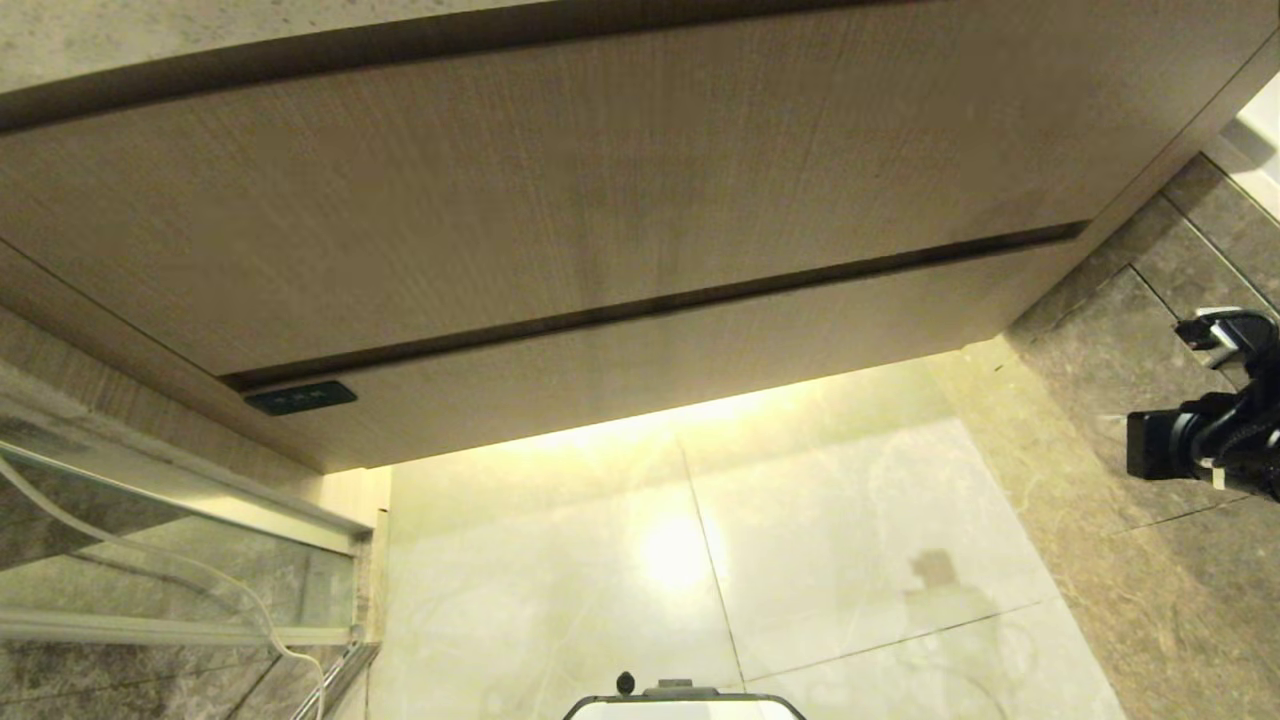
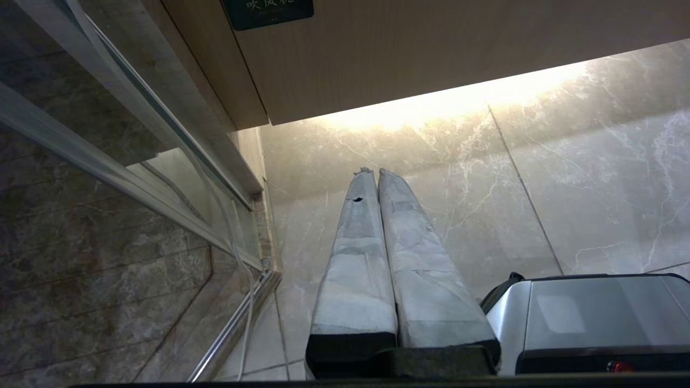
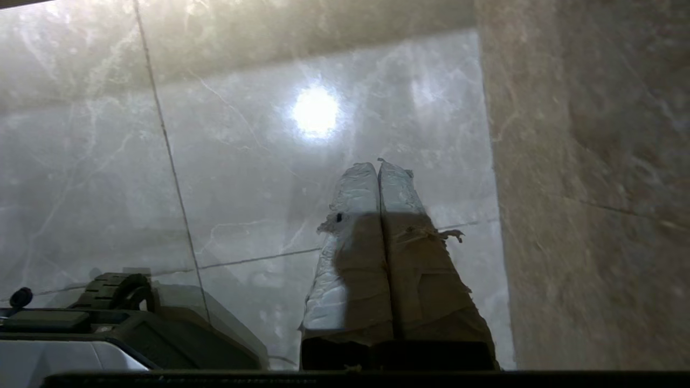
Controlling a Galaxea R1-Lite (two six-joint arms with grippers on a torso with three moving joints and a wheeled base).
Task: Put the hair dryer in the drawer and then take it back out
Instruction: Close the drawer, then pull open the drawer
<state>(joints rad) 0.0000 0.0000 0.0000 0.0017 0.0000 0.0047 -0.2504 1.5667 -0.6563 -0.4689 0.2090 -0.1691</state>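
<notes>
- Pressed together along the whole length at the left tool (image 2: 375, 172): two pale, wrapped fingers (image 2: 356, 258) side by side, nothing pinched between them.
- Ahead of and above that tool's tips, the drawer (image 2: 431, 54): light wood grain, flat front without a handle, shut flush with the cabinet.
- On the drawer's corner nearest the left tool, a small dark label (image 2: 268, 11) with pale characters.
- Beyond the left tool's tips, pale marble floor (image 2: 593, 161), lit warm under the drawer's lower edge.
- To that tool's outer side, a glass panel (image 2: 108, 178) in a metal frame, with a thin white cord (image 2: 237, 258) running down beside it.
- Just beside the left tool's base, on its inner side, the robot's grey housing (image 2: 593, 318).
- Pressed together too at the right tool (image 3: 379, 164): frayed wrapping on the fingers (image 3: 356, 253), nothing gripped, aimed at the shiny floor with a bright glare spot (image 3: 315, 110) just past the tips.
- On the right tool's outer side, a grey-brown stone wall (image 3: 593, 188).
- Seen from the head, the right arm (image 1: 1215, 420) at the far right, below and well apart from the drawer's right end.
- Directly above the drawer, a taller plain wood-grain panel (image 1: 600, 190), parted from it by a dark gap.
</notes>
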